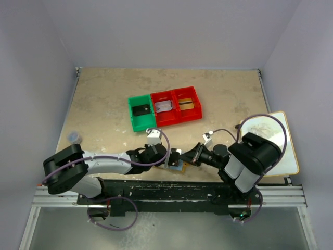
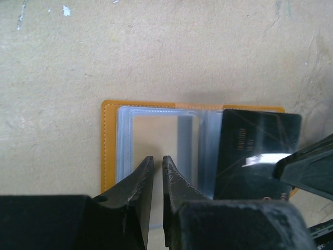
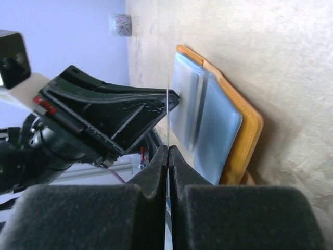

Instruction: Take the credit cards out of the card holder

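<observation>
Card holder (image 1: 177,167): open flat on tabletop (image 1: 104,104) at near edge, between both arms, well apart from bins.

Green bin (image 1: 134,121) and red bins (image 1: 179,120): side by side at mid-tabletop, with one of the credit cards (image 1: 163,107) in each of three compartments. Judged from this layout: task well along, last card in hand.

Black card (image 2: 257,148): over right half of card holder, slightly skewed, one corner past orange edge. Cannot tell whether lower edge is seated in pocket.

Right gripper (image 3: 168,151): jaws clenched on black card, seen edge-on as thin line between them.

Left gripper (image 2: 157,160): jaws clenched to a thin slit at near edge of left clear pocket, apparently nipping it.

Procedure for step in hand:
- Use left jaws as anchor; press card holder against tabletop during pull.
- Draw black card straight along its own plane, away from spine, without twist.
- Pull slowly; stop if card holder slides or lifts with card.
- Lift only once card is fully free of pocket.
- Avoid contact between the two grippers, now close together.
</observation>
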Robot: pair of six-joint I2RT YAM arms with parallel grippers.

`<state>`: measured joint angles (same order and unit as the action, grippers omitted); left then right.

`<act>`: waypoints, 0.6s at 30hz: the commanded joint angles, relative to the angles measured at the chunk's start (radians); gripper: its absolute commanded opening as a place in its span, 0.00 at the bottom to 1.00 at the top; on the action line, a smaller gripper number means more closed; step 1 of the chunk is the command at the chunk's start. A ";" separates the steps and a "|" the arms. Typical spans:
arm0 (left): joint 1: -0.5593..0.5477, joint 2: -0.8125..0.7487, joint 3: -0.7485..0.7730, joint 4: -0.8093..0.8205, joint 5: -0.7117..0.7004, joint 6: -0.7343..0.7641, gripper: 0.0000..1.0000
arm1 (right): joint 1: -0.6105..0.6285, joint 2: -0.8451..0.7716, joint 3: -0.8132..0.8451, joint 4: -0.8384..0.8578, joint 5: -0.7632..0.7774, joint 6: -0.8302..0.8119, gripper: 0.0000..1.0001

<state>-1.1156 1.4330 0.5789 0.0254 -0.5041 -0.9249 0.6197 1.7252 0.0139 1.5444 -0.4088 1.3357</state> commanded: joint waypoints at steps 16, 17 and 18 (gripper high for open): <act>0.075 -0.461 0.091 -0.486 -0.361 -0.032 0.63 | -0.005 -0.770 0.508 -1.116 0.283 -0.727 0.00; 0.105 -0.493 0.085 -0.516 -0.382 -0.045 0.64 | -0.004 -0.746 0.557 -1.130 0.272 -0.783 0.00; 0.141 -0.514 0.081 -0.551 -0.403 -0.065 0.64 | -0.004 -0.710 0.608 -1.152 0.263 -0.839 0.00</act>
<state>-1.0573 1.0172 0.6323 -0.3618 -0.7471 -0.9344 0.6167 0.9524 0.4744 0.5121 -0.1722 0.7700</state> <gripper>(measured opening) 0.631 0.005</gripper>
